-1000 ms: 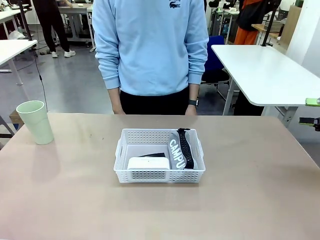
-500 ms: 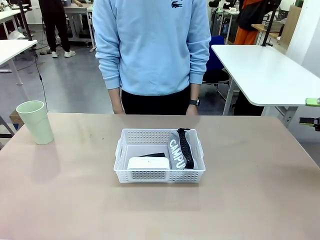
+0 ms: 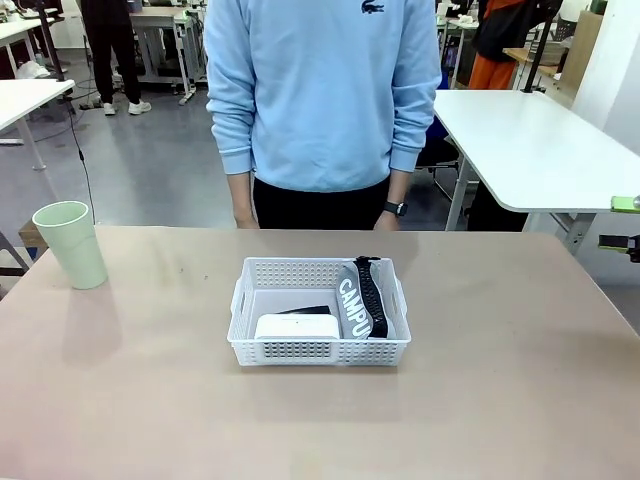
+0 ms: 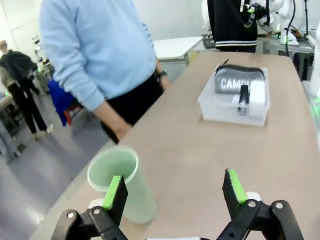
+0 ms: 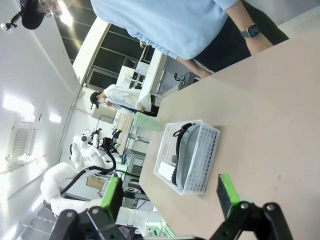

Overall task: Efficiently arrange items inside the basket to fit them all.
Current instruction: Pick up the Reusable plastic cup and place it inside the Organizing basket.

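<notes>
My left gripper (image 4: 174,182) hangs spread and empty near the cup (image 4: 120,180), the one item outside the basket (image 3: 318,350). Pouch (image 3: 352,300), box (image 3: 297,326) and stapler (image 3: 310,311) crowd its near-right part, I judge to leave cup room. My right gripper (image 5: 168,185) is spread too

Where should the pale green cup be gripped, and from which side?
Take the pale green cup by its upper wall, from the side, with the left gripper, whose jaws are open and close to it. It stands upright and alone near the left edge of the table, apart from the basket; its wall widens upward, so a side grip probably would not slip.
</notes>
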{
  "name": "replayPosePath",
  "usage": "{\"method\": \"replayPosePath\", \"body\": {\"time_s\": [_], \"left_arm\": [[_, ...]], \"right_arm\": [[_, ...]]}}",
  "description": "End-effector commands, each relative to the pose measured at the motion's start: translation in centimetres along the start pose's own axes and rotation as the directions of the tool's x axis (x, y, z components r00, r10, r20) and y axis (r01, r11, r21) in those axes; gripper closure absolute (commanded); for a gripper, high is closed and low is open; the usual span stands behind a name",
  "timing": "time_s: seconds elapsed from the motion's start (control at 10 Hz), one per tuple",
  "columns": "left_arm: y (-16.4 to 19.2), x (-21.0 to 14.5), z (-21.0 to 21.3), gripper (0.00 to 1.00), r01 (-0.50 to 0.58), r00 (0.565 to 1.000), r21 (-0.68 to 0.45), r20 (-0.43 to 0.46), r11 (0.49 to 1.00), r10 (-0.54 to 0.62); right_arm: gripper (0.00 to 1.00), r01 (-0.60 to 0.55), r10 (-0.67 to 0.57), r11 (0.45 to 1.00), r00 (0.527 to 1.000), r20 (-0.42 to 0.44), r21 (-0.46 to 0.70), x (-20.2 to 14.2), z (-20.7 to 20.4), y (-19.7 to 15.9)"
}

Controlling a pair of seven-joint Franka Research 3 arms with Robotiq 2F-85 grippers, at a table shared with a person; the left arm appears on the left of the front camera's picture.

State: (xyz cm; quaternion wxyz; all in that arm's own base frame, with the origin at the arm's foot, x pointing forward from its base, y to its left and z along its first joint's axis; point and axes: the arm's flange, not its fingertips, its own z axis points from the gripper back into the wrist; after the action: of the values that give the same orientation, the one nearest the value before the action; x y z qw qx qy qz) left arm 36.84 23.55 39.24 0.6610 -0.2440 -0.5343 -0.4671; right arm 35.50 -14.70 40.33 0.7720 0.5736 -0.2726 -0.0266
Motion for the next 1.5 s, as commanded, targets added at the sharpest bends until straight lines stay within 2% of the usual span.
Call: {"method": "replayPosePath", "body": {"time_s": [0.0, 0.1, 0.2, 0.3, 0.4, 0.5, 0.6, 0.7, 0.9, 1.2, 1.4], "left_arm": [[1.3, -1.8, -1.9, 0.0, 0.023, 0.999, 0.042, -0.034, 0.999, -0.022], [1.8, -3.5, -2.8, 0.0, 0.029, 0.997, 0.048, -0.067, 0.998, -0.026], [2.2, -4.9, -3.6, 0.0, 0.012, 0.99, 0.044, -0.139, 0.999, -0.006], [2.5, -5.7, -4.5, 0.0, 0.016, 0.988, 0.005, -0.154, 1.0, -0.015], [2.8, -6.1, -5.0, 0.0, 0.029, 0.983, 0.02, -0.183, 0.999, -0.025], [3.3, -6.2, -5.2, 0.0, 0.052, 0.982, 0.076, -0.187, 0.996, -0.037], [3.7, -6.0, -5.0, 0.0, 0.022, 0.991, 0.147, -0.137, 0.989, -0.002], [2.8, -6.4, -5.2, 0.0, 0.002, 0.982, 0.025, -0.188, 1.0, 0.003], [2.8, -6.4, -5.2, 0.0, 0.002, 0.982, 0.025, -0.188, 1.0, 0.003], [3.9, -6.9, -6.7, 0.0, 0.011, 0.98, 0.122, -0.201, 0.992, 0.014], [4.8, -7.9, -7.6, 0.0, -0.037, 0.98, 0.084, -0.194, 0.996, 0.052]], "right_arm": [[0.0, -0.017, 0.017, 1.0, 1.0, -0.006, 0.006, -0.2, 0.2, 0.2], [0.0, -0.017, 0.017, 1.0, 1.0, -0.006, 0.006, -0.2, 0.2, 0.2], [0.0, -0.017, 0.017, 1.0, 1.0, -0.006, 0.006, -0.2, 0.2, 0.2], [0.0, -0.017, 0.017, 1.0, 1.0, -0.006, 0.006, -0.2, 0.2, 0.2], [0.0, -0.017, 0.017, 1.0, 1.0, -0.006, 0.006, -0.2, 0.2, 0.2], [0.0, -0.017, 0.017, 1.0, 1.0, -0.006, 0.006, -0.2, 0.2, 0.2], [0.0, -0.017, 0.017, 1.0, 1.0, -0.006, 0.006, -0.2, 0.2, 0.2], [0.0, -0.017, 0.017, 1.0, 1.0, -0.006, 0.006, -0.2, 0.2, 0.2], [0.0, -0.017, 0.017, 1.0, 1.0, -0.006, 0.006, -0.2, 0.2, 0.2], [0.0, -0.017, 0.017, 1.0, 1.0, -0.006, 0.006, -0.2, 0.2, 0.2], [0.0, -0.017, 0.017, 1.0, 1.0, -0.006, 0.006, -0.2, 0.2, 0.2]]}}
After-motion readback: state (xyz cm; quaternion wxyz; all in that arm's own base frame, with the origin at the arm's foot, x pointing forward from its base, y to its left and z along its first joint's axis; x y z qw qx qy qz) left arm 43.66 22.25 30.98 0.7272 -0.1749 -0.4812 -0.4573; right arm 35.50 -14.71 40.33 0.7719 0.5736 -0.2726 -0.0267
